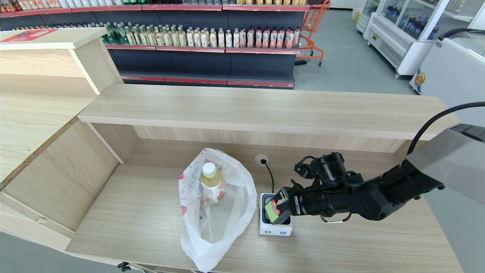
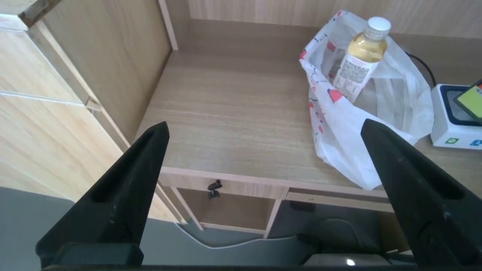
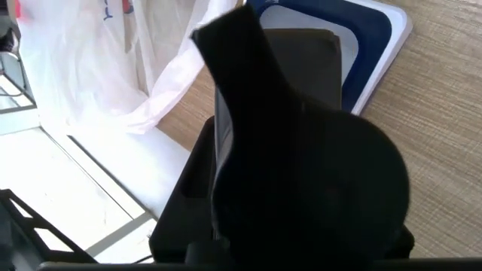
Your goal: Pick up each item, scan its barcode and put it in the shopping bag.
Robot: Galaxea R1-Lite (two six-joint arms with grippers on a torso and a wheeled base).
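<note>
The right tool [image 1: 280,207] is clamped on a small pack [image 1: 270,209], green and red, which looks like a flat packet, though the view of it is poor. The tool holds the pack just above the blue top of the white scanner [image 1: 276,229]; whether pack and scanner touch I cannot tell. The scanner stands on the tabletop [image 1: 341,242], and a black cable [image 1: 271,176] runs from its far side to a round port [image 1: 261,159] near the back wall. Just beside the scanner, on the robot's left, lies the white bag [image 1: 235,204], slumped with its mouth open. Inside it stands a bottle [image 1: 211,184] with a white cap and a pale yellow drink, roughly upright at the bag's far end. The left tool [image 2: 263,132] is held in front of the near edge of the tabletop, well apart from the bag, its fingers [image 2: 128,188] spread wide with nothing between them. A small black fitting [image 2: 215,188] hangs under the tabletop's front edge below it. Behind the tabletop runs a raised wooden ledge [image 1: 246,110]. Beyond that are store shelves [image 1: 204,38] lined with drinks, an orange cart [image 1: 314,30] at their end, and white freezers [image 1: 401,34] along the right of the aisle.
</note>
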